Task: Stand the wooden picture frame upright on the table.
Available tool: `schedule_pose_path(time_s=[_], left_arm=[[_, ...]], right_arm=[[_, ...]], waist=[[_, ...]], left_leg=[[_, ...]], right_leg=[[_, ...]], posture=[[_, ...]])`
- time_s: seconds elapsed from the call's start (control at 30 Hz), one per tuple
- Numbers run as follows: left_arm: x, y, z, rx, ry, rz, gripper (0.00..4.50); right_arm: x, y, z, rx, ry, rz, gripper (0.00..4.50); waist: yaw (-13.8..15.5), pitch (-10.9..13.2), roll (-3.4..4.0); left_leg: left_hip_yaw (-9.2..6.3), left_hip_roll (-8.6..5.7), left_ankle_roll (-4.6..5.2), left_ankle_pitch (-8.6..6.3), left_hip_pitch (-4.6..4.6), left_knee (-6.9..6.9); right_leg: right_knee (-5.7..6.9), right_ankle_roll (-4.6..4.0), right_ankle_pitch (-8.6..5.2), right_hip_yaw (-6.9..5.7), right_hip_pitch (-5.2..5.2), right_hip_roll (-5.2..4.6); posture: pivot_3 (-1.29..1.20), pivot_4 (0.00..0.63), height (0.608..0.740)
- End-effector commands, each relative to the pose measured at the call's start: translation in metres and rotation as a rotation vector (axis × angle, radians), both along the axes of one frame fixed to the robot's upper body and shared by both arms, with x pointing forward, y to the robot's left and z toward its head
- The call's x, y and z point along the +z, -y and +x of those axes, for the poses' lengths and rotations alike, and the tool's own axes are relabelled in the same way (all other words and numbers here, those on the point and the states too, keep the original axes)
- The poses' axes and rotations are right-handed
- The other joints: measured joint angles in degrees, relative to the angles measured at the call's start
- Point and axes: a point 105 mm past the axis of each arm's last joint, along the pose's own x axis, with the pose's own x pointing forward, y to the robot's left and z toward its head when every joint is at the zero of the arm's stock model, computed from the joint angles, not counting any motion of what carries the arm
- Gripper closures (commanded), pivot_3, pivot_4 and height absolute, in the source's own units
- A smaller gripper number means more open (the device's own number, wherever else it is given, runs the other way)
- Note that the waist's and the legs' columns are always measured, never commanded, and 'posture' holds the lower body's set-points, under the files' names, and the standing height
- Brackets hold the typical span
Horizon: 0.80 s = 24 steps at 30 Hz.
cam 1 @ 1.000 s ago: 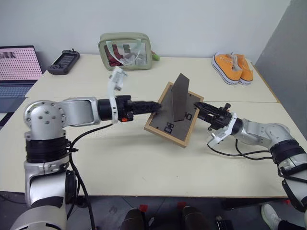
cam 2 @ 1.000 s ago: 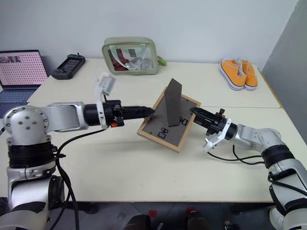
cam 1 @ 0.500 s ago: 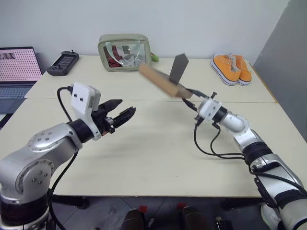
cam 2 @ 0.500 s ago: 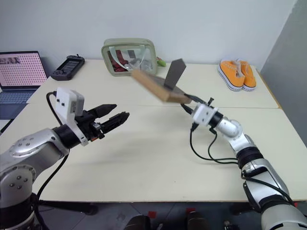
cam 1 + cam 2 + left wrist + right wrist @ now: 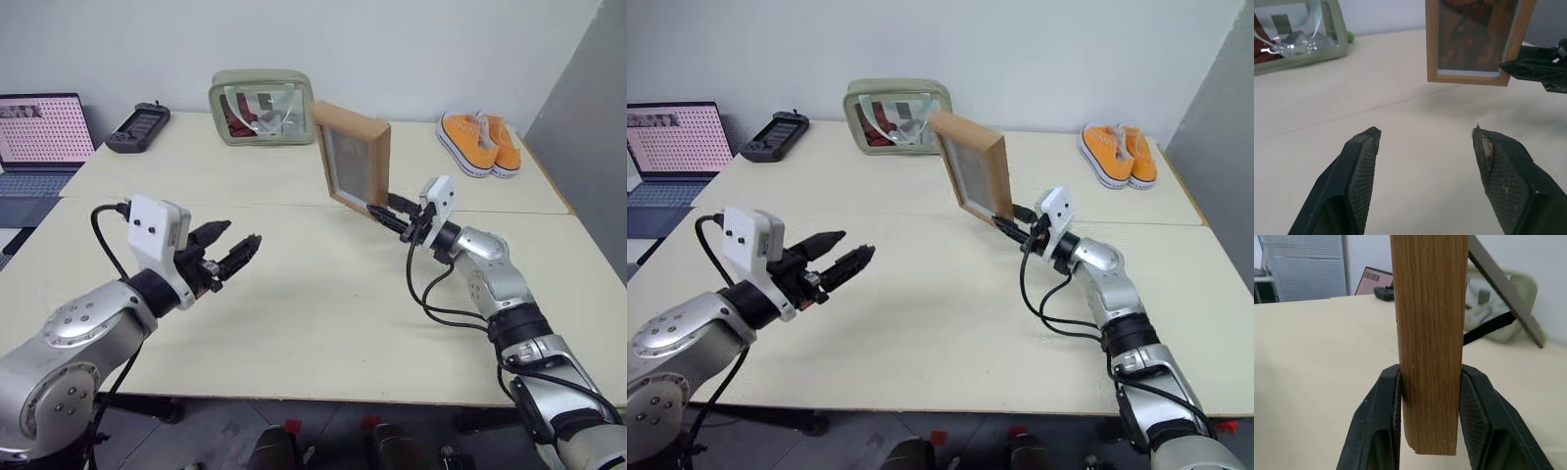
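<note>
**Holding the frame aloft: right pincer grips, tabletop lies below**

Pinching the wooden picture frame (image 5: 353, 159) by its lower near corner, the right pincer (image 5: 389, 213) has both fingers pressed against the two faces of the light-wood edge; the right wrist view shows the wood clamped squarely between the pads. The frame stands roughly upright in the air, long axis near vertical, clear of the tabletop (image 5: 323, 313), over the seam between the near surface and the far one. It extends up and to the far left of the pincer. Its glazed front faces left toward the left pincer (image 5: 227, 257), and the left wrist view shows the reddish picture and a gap beneath the bottom rail. The fold-out stand (image 5: 1501, 291) projects from the back, angled away from the frame.

The left pincer is spread wide and empty, hovering above the near-left tabletop, well apart from the frame. The right arm alone carries the task's thing.

Judgement: the coming move turns on the gap between the bottom rail and the tabletop directly under it. A descent appears to be what is left, bringing rail and stand foot to bear together. Risk: a tilted touchdown could tip the frame once the grip is let go.
</note>
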Motion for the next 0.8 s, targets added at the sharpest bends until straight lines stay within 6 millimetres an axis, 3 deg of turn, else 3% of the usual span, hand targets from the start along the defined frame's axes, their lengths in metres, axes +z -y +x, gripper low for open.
schedule_pose_path(time_s=[0.03,0.37,0.8], left_arm=[[0.019,-0.003,-0.003,0.012,0.094,0.023,1.29],[0.025,-0.006,0.003,0.000,0.095,0.033,1.29],[0.024,-0.001,0.006,-0.053,0.061,0.022,1.29]], right_arm=[[0.006,-0.003,-0.008,0.016,-0.050,0.097,3.07],[-0.028,-0.007,-0.024,-0.029,-0.182,0.154,3.07],[-0.055,0.016,-0.024,-0.121,-0.241,0.090,3.07]], waist=[[0.02,0.00,0.00],[-0.05,0.00,0.00],[-0.01,0.00,0.00]], left_leg=[[0.01,-0.01,0.00,0.00,0.00,-0.01],[0.06,0.04,0.00,0.00,0.00,-0.04],[0.09,0.04,0.00,-0.01,0.00,-0.07]], right_leg=[[0.00,0.00,0.00,0.01,-0.02,0.00],[-0.01,0.01,-0.02,0.04,-0.06,0.06],[-0.07,0.01,-0.03,0.05,-0.06,0.07]], posture=[[0.00,0.150,0.740],[0.00,0.150,0.740],[0.00,0.150,0.740]])
